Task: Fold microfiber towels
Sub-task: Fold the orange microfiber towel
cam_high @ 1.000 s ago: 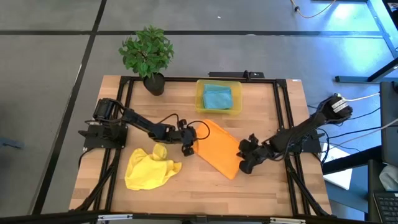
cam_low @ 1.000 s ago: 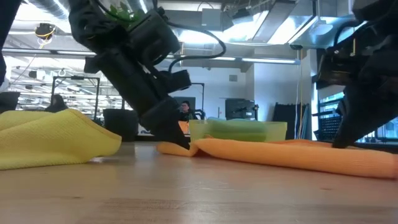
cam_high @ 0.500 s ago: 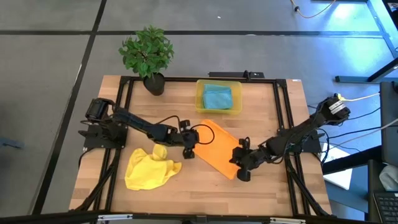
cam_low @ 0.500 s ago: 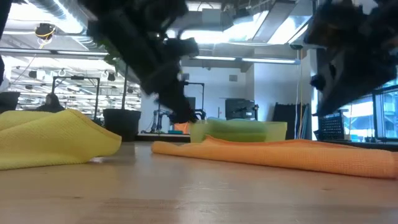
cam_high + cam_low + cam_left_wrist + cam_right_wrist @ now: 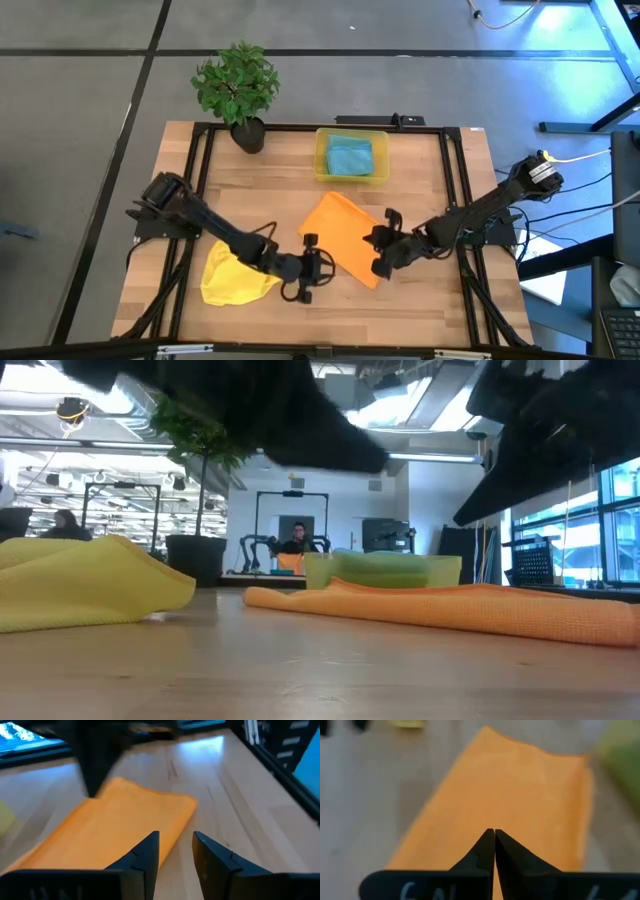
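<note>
An orange towel [image 5: 343,238] lies flat on the table's middle, slanting from far left to near right; it also shows as a low strip [image 5: 450,608]. A crumpled yellow towel [image 5: 236,274] sits at the near left. A teal towel [image 5: 349,156] lies in the yellow bin [image 5: 321,160] at the far edge. My left gripper [image 5: 320,268] hovers open just near of the orange towel's near-left edge [image 5: 175,815]. My right gripper [image 5: 494,839] is shut and raised over the orange towel's near-right part. Neither touches cloth.
A potted plant [image 5: 238,90] stands at the far left corner. The black frame rails [image 5: 455,200] run along the table's sides. Bare wood [image 5: 400,310] stretches along the near edge.
My left gripper has lifted off the orange towel's left end and swung toward the near edge, rising and rolling. My right gripper has risen off the towel's near-right edge and rolled. The towel's left end, bunched before, now lies flat.
</note>
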### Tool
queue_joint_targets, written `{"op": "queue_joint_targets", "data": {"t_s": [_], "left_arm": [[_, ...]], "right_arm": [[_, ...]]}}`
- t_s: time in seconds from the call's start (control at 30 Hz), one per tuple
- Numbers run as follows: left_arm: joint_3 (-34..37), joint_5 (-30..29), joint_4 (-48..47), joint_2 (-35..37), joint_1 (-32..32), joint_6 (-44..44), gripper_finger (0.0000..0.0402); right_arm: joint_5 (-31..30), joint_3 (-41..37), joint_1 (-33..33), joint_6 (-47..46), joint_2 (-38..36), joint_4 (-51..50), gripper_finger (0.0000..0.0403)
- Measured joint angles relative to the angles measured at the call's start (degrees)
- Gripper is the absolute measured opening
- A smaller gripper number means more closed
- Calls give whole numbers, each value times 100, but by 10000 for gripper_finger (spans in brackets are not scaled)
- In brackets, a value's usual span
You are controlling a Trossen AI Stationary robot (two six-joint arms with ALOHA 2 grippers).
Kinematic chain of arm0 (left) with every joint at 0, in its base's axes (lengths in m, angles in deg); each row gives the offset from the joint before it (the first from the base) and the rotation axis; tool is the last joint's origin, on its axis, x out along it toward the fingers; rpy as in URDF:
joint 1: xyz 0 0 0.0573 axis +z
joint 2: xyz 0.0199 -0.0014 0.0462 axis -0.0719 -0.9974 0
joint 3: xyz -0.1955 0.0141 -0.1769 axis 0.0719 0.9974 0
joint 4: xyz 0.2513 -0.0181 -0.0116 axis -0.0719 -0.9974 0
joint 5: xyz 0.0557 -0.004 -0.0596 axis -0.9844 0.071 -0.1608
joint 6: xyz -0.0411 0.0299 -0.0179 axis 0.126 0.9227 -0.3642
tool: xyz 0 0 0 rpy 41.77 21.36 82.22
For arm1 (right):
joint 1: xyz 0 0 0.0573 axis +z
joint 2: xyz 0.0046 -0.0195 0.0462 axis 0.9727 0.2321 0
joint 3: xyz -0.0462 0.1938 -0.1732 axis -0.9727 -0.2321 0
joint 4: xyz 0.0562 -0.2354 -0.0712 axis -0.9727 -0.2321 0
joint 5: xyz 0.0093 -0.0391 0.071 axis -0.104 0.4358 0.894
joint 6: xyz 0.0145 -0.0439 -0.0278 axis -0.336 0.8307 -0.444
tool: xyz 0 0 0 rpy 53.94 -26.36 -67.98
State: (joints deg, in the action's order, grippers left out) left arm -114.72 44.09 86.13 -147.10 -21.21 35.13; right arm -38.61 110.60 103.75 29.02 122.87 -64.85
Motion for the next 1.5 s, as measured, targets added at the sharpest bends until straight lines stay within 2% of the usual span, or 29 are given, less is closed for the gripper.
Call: {"op": "queue_joint_targets", "data": {"t_s": [0.13,0.4,0.6,0.83,1.0,1.1,1.27,1.4,1.5], "left_arm": [[0,-15,85,-351,25,15,110],[4,173,29,-895,404,-430,110],[-149,972,206,-868,505,-680,110],[-278,1002,105,-860,436,-483,110],[-280,895,-456,-812,437,-531,110],[-279,817,-1103,-512,461,-375,110],[-278,263,-1885,104,610,-332,110],[-121,343,-1406,154,782,91,110],[264,934,-612,154,1067,50,110]], "right_arm": [[-701,0,-150,-252,0,-310,16],[-541,0,-260,-949,74,-982,16],[-492,-2,-385,-2387,234,-2469,16],[-55,-4,-448,-2653,332,-2815,16],[37,-4,-448,-2839,330,-3189,16],[65,-4,-448,-2953,330,-3462,16],[177,-4,-495,-2943,330,-3583,16],[708,-29,-494,-2790,328,-3707,13],[1015,-193,-494,-2789,328,-3677,5]]}}
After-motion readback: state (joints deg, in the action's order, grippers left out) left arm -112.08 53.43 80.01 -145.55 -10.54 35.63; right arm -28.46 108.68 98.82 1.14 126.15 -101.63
